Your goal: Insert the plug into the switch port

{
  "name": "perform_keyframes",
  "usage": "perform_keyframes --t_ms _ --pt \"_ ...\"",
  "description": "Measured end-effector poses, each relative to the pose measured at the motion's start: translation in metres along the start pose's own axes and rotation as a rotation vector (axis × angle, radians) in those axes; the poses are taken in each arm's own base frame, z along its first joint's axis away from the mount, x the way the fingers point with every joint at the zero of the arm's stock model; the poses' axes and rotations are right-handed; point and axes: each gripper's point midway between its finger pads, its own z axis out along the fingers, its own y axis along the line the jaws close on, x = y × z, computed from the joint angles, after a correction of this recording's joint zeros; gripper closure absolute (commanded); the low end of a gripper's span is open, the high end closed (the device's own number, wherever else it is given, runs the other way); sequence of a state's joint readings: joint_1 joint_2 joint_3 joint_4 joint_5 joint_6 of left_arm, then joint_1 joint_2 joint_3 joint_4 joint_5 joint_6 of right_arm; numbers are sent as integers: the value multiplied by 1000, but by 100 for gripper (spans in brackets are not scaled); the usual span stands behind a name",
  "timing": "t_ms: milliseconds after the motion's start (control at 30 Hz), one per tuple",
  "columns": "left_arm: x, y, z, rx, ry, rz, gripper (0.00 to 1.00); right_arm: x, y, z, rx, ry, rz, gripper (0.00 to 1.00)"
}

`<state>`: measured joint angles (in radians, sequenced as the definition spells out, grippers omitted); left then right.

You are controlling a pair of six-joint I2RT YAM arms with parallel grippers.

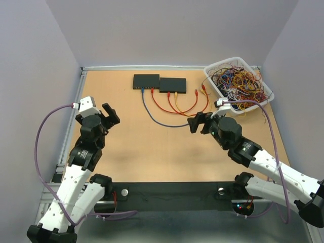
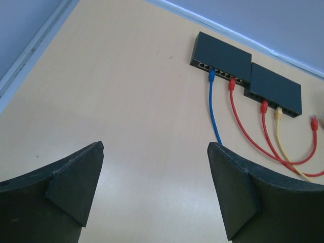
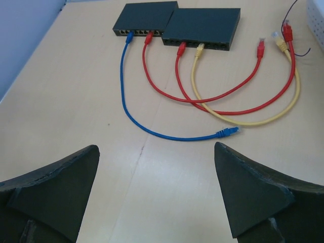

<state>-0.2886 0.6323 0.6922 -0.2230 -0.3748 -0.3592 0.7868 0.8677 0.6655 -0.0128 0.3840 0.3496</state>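
Note:
Two black switches, the left one [image 1: 146, 81] and the right one [image 1: 172, 84], lie side by side at the far middle of the table. A blue cable [image 3: 132, 116] is plugged into the left switch [image 3: 144, 16]. Its free blue plug [image 3: 229, 132] lies on the table just ahead of my right gripper [image 3: 157, 149], which is open and empty. Red and yellow cables run from the ports, and their free plugs [image 3: 261, 46] lie to the right. My left gripper [image 2: 156, 147] is open and empty, hovering at the left [image 1: 109, 115], far from the switches [image 2: 221, 54].
A white basket [image 1: 211, 85] full of tangled cables stands at the far right. Low rails edge the table at the left and back. A black strip runs along the near edge between the arm bases.

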Motion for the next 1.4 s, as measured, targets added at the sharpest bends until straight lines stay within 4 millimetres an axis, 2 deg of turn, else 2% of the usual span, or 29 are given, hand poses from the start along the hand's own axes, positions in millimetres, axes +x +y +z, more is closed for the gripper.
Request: perform_keyframes --t_ms 167,267,333,400,467,667,833,1000,1100,1167,1233,1333,1400 --pt "13 10 25 -70 -40 14 7 -4 -4 -3 19 -23 23 0" --pt "32 20 40 -114 -40 35 7 -4 -4 -3 20 -22 23 0" --pt "55 29 52 -138 -32 70 7 -3 -4 -2 21 -20 23 0" --pt "73 41 56 -164 -34 98 6 -1 -4 -1 23 -13 24 0" --pt "81 47 59 -175 -55 112 6 1 -4 0 23 -7 24 0" --pt "74 47 74 -182 -161 124 8 7 -3 3 20 14 16 0" --pt "84 54 86 -226 -167 132 7 11 -1 5 11 27 19 0" --pt "67 56 81 -213 -300 107 5 12 0 5 4 24 30 0" --pt "63 60 84 -228 -330 139 5 19 -2 4 2 36 27 0" --pt "68 61 91 -234 -315 192 6 24 -2 4 -2 48 23 0" --pt "76 61 100 -232 -282 252 1 24 -1 4 -9 51 24 0" --pt "96 65 111 -227 -216 347 4 25 1 4 -19 55 24 0" --pt "101 69 112 -221 -194 356 4 27 1 3 -25 54 25 0"
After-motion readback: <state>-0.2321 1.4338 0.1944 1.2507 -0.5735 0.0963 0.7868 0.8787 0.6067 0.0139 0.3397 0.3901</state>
